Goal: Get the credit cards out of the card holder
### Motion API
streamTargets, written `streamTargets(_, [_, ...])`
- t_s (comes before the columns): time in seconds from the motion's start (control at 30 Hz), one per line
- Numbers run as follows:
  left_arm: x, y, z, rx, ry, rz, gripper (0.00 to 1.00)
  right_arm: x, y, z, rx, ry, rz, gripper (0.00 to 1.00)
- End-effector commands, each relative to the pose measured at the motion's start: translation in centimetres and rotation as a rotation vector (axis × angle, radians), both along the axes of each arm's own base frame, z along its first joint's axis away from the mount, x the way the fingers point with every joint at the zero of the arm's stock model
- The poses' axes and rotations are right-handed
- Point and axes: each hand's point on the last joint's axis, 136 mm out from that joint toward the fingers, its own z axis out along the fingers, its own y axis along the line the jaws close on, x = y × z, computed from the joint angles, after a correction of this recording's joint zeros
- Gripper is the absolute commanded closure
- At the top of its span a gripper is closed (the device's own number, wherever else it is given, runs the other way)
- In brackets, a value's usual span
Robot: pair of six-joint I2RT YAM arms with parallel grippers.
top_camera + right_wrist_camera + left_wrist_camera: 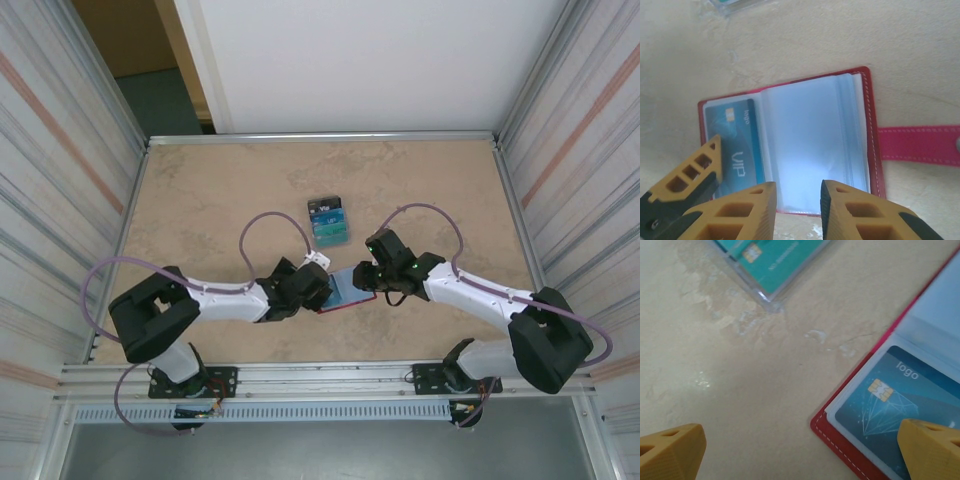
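Note:
The red card holder [345,292] lies open on the table between my two grippers. A blue credit card [737,145] marked VIP sits in its left sleeve; the pale clear sleeves [810,135] on the right look bare. My left gripper [800,455] is wide open, with one yellow finger [932,447] over the blue credit card [890,400] and the other off the card holder [840,440] above the table. My right gripper [796,210] hovers at the card holder's near edge, its jaws a narrow gap apart with nothing between them. The left gripper's finger [690,175] shows beside the card.
A pile of teal and dark credit cards [330,220] lies behind the card holder; its corner appears in the wrist views [775,260] [735,5]. The holder's snap tab [920,145] sticks out to the right. Metal rails [320,137] edge the tan table.

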Motion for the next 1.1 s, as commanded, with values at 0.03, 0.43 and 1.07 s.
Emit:
streamTargets(0.03, [0.0,2.3,-0.2,0.079,-0.006,0.030,0.01,-0.5,1.9,-0.1,0.091,0.055,0.014,0.71])
streamTargets(0.43, [-0.6,4.2,1.3,0.056,-0.029,0.061,0.01,-1.0,5.9,-0.9,0.181,0.144,0.087,0.73])
streamTargets(1.07, [0.2,3.2,0.2,-0.026,0.021,0.064,0.01,-0.5,7.6,-2.7,0.138,0.200,0.136,0.75])
